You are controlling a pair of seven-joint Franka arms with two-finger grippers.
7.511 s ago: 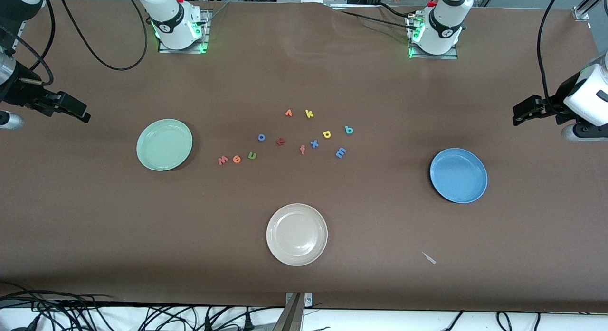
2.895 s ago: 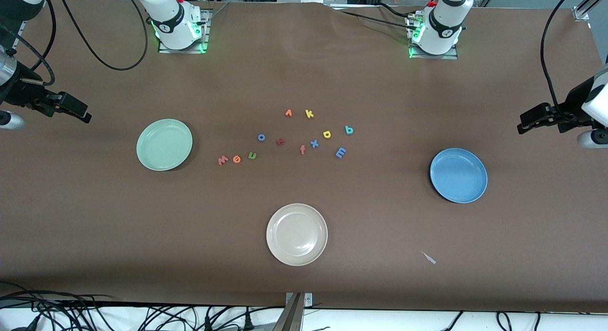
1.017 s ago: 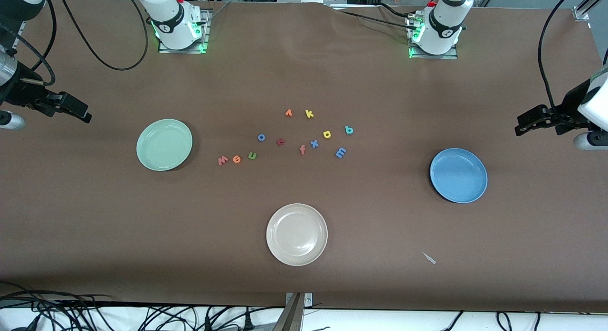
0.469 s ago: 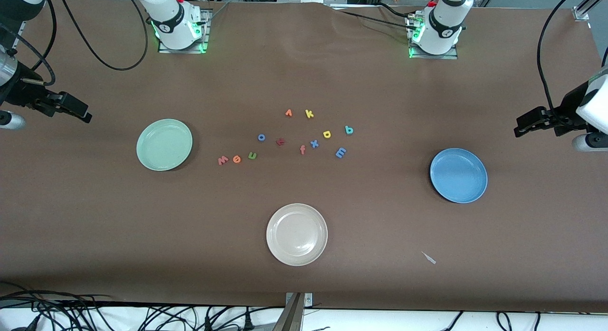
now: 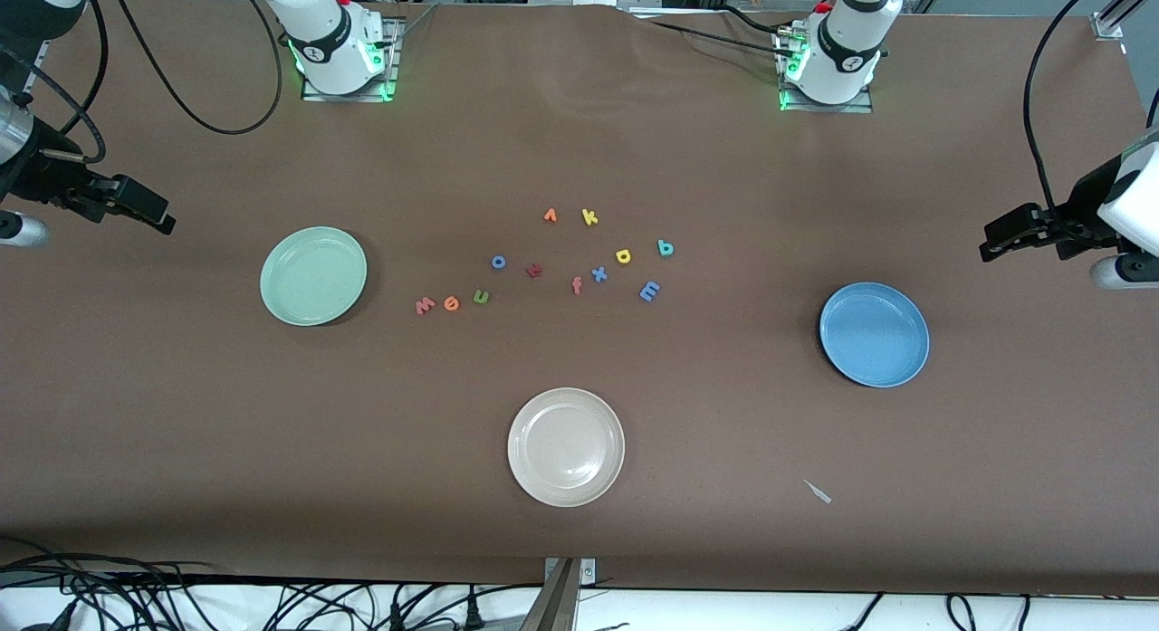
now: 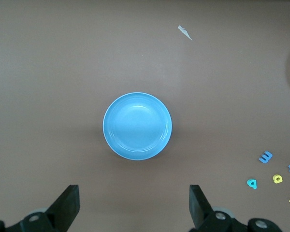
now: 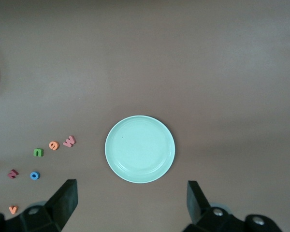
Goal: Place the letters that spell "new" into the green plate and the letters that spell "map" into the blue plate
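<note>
The salmon "w" (image 5: 425, 306), orange "e" (image 5: 451, 303) and green "n" (image 5: 481, 296) lie in a row on the table beside the green plate (image 5: 313, 275). Toward the left arm's end lie the yellow "p" (image 5: 624, 255), teal "a" (image 5: 665, 247) and blue "m" (image 5: 649, 291), well apart from the blue plate (image 5: 874, 334). Both plates hold nothing. My left gripper (image 5: 994, 238) hangs open over the table's end past the blue plate (image 6: 137, 125). My right gripper (image 5: 156, 216) hangs open over the other end, past the green plate (image 7: 139, 149).
A beige plate (image 5: 566, 446) sits nearest the front camera. Among the letters are a blue "o" (image 5: 498, 262), a dark red letter (image 5: 534, 270), a salmon "f" (image 5: 577, 286), a blue "x" (image 5: 598, 273), a yellow "k" (image 5: 589, 216) and an orange letter (image 5: 550, 215). A small pale scrap (image 5: 818, 492) lies near the front edge.
The left arm has shifted slightly at its end of the table, its gripper still open. The right arm, the letters and the plates have not moved.
</note>
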